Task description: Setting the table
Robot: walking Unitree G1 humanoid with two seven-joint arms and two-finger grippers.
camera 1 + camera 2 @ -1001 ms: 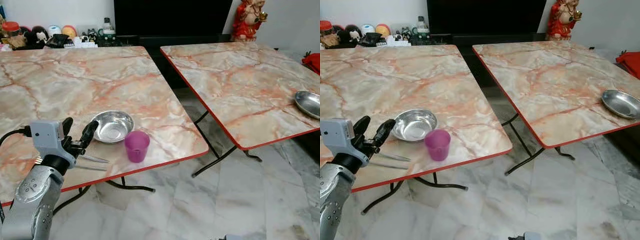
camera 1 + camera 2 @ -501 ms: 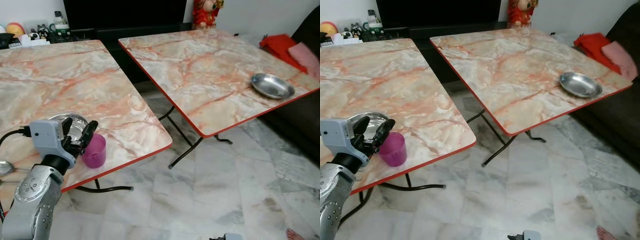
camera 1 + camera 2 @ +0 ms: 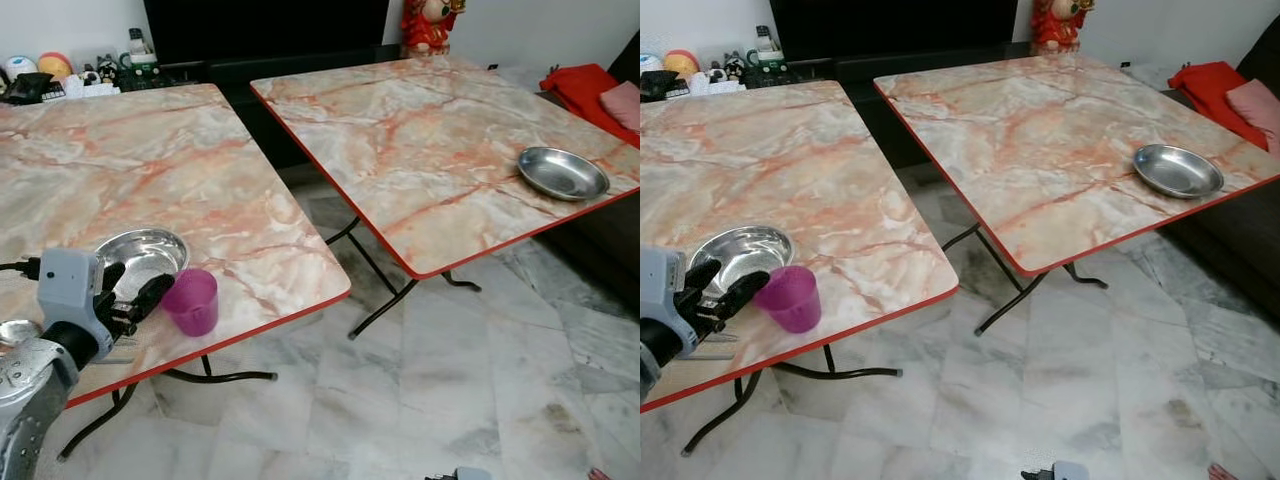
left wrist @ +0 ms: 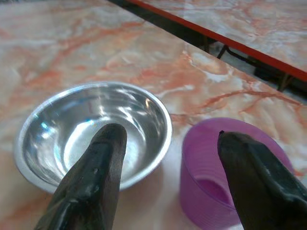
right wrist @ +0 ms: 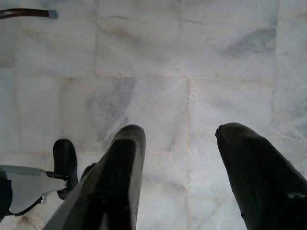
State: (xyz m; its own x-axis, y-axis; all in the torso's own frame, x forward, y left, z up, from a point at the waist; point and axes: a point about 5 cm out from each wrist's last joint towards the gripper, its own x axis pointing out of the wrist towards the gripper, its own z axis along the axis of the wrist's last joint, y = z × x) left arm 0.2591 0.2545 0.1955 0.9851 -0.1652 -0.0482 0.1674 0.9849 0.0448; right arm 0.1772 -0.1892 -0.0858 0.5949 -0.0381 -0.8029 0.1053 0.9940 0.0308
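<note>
Purple ribbed plastic cup (image 3: 191,301): near front edge of left marble-patterned folding table (image 3: 200,170), just beside round steel bowl (image 3: 141,253). Left gripper (image 3: 128,296): fingers apart, empty, hovering by both. Step, judged: place setting. Next calls for fetching shallow steel dish (image 3: 563,172) from right table (image 3: 420,130). Right gripper (image 5: 180,158): apart, idle over white marble floor (image 3: 450,390).

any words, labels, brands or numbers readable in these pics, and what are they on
None can be read.
The purple cup, the steel bowl beside it and the steel plate on the other table bear no visible print.
The bottle and small items on the shelf by the wall are too small and blurred to read.
The grey housing of the left end effector shows no legible marking.
</note>
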